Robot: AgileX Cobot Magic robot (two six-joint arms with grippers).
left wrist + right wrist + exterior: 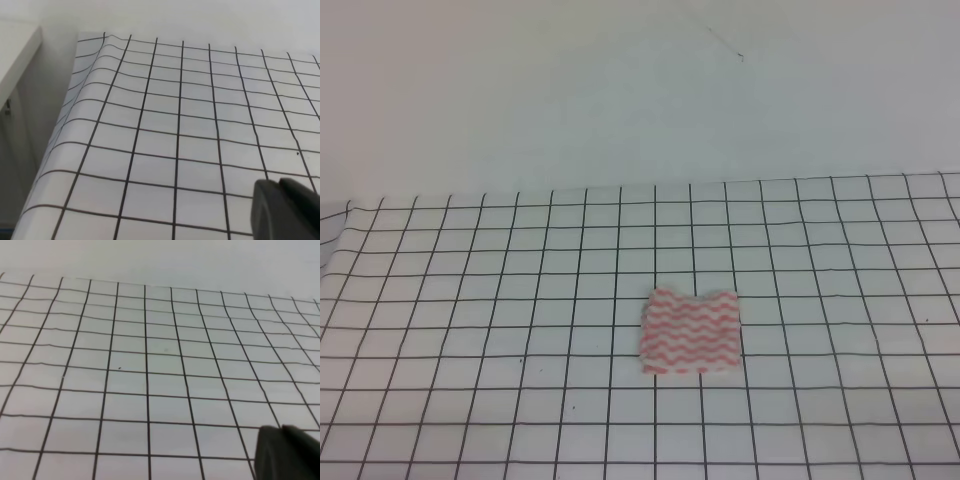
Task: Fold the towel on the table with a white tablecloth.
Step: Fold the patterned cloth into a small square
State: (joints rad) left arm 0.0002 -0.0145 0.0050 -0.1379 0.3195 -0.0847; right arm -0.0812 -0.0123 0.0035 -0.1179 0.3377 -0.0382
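Exterior high view: towel lies compact, apparently folded already, at 5 o'clock from the table middle; both grippers off it, grip state can't tell.

Bright, even, soft light.
You see almost no shadows or glare; all three views are slightly blurred.

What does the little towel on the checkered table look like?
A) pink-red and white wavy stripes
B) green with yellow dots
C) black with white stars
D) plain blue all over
A, because in the high view the towel lying on the table with a white tablecloth shows wavy pink-red and white stripes running across it.
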